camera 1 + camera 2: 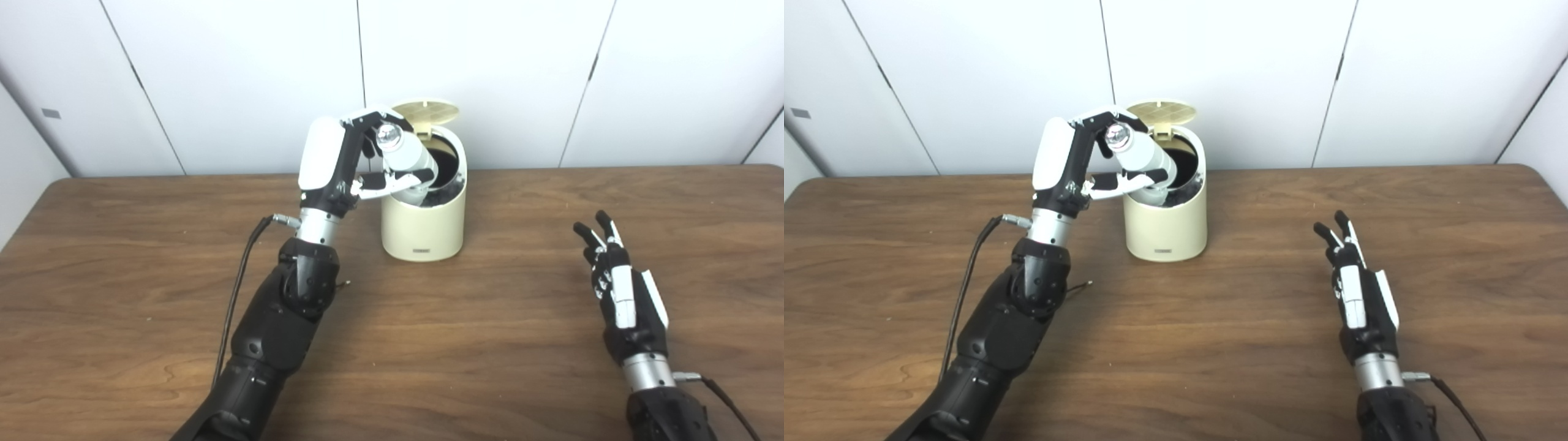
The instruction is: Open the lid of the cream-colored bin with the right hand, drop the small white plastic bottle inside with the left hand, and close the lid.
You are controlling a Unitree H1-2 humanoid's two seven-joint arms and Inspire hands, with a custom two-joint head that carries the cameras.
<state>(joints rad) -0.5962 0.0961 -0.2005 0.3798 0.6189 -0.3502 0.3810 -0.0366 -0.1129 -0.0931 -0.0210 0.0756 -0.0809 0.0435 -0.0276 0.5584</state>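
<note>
In the left eye view the lid (427, 113) of the cream-colored bin (422, 223) stands tipped up at the back, so the opening step looks done. The left robot hand (349, 162) is closed around the small white bottle (407, 160), holding it tilted with its lower end already down in the dark mouth of the bin and its shiny top pointing up and toward the left edge of the tabletop (122, 257). The drop itself seems not yet made, since the fingers wrap the bottle's body; letting go and shutting the lid are what is left. The right robot hand (618, 288) holds nothing, fingers spread and pointing upward, above the tabletop well apart from the bin, toward the right edge. In the right eye view the same state shows from a slightly shifted place: the bottle (1142, 158) leans over the bin's (1167, 226) rim in the left robot hand's (1078, 160) grip, the lid (1162, 113) is upright behind it, and the right robot hand (1356, 288) is empty, nearer the front right corner. The bin sits toward the back edge, near the middle. The tabletop (1249, 343) is dark wood grain, otherwise bare apart from the arms' cables, and behind it runs a plain white panelled wall (1249, 73).
</note>
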